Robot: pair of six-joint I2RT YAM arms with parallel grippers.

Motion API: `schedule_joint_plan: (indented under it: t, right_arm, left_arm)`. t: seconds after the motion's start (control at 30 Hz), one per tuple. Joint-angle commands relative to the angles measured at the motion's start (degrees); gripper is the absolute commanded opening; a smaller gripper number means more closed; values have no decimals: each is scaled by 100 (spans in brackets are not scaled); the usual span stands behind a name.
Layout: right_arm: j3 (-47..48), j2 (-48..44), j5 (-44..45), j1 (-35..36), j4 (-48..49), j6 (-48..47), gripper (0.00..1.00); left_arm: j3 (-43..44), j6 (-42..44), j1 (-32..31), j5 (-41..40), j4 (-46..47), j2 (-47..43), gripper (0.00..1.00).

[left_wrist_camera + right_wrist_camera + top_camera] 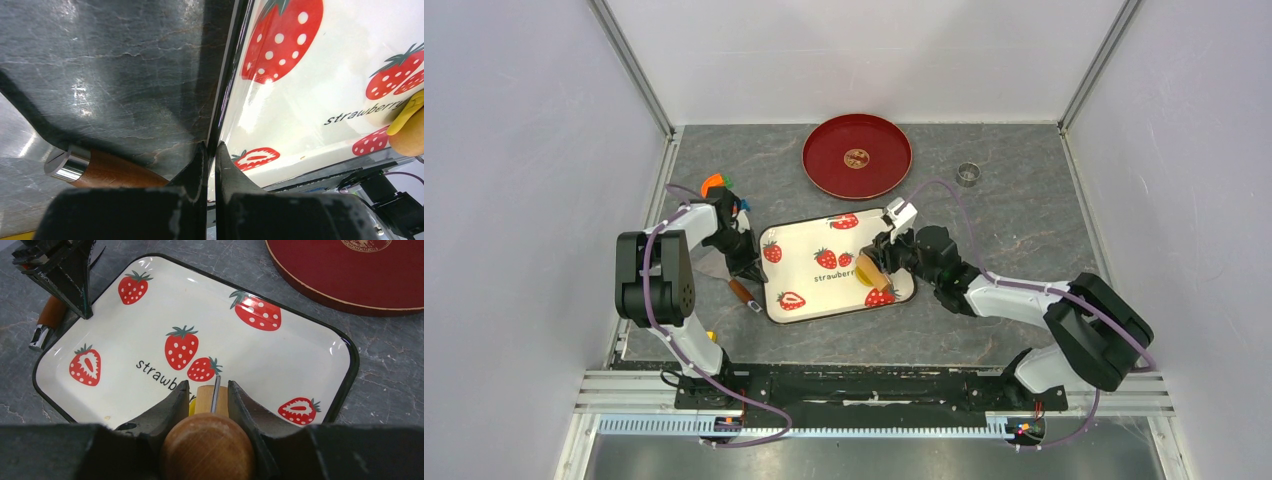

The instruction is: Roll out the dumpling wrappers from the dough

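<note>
Wooden roller [207, 452], yellow dough [406, 114] beside tray [300, 362] edge

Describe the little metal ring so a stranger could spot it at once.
Start at the round red plate at the far side of the grey table. Just to its right, alone on the stone, sits the metal ring. It is the only silver, hollow thing there, far smaller than the plate.

The yellow dough [407, 111] lies flat on the strawberry-print tray [300, 100], in its near right part, at the end of the printed word. Only a narrow yellow edge is exposed. The wooden roller [207, 452] covers the remainder, so outline and thickness cannot be determined.
</note>
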Motion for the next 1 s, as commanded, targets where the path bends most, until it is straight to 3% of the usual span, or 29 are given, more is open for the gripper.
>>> schedule_joint_plan:
  t: [0.0,0.47,0.73,0.97]
  right_arm:
    - [-674,848,-280,-8,-2464,-32,0]
    - [-112,1754,-136,-10,-3086,51,0]
    - [-202,1711,-229,-9,-2985,144,0]
    - [-895,1292,-180,-1,-2447,895,0]
  left_arm:
    - [-22,230,-52,-568,-8,111,2]
    - [-363,43,-86,-578,132,-166,2]
    - [-298,-69,-87,-436,132,-188,2]
    - [-315,-250,-86,-20,126,-199,2]
